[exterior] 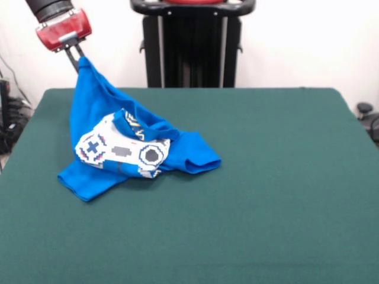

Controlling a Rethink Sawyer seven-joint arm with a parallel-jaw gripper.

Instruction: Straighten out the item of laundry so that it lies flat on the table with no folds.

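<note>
The item of laundry [106, 127] is a bright blue T-shirt with a white game-controller print, crumpled on the left part of the dark green table [266, 177]. One corner of it is pulled up into a peak at the upper left. My gripper [76, 63] hangs there from the red and black arm, shut on that raised corner of the shirt. The rest of the cloth drapes down from the peak and lies folded on the table, with a sleeve sticking out to the right and a hem toward the front left.
The robot's black pedestal [192, 47] stands behind the table's far edge. Cables and dark gear [9, 118] sit off the table's left side, and a dark object [367, 115] off its right side.
</note>
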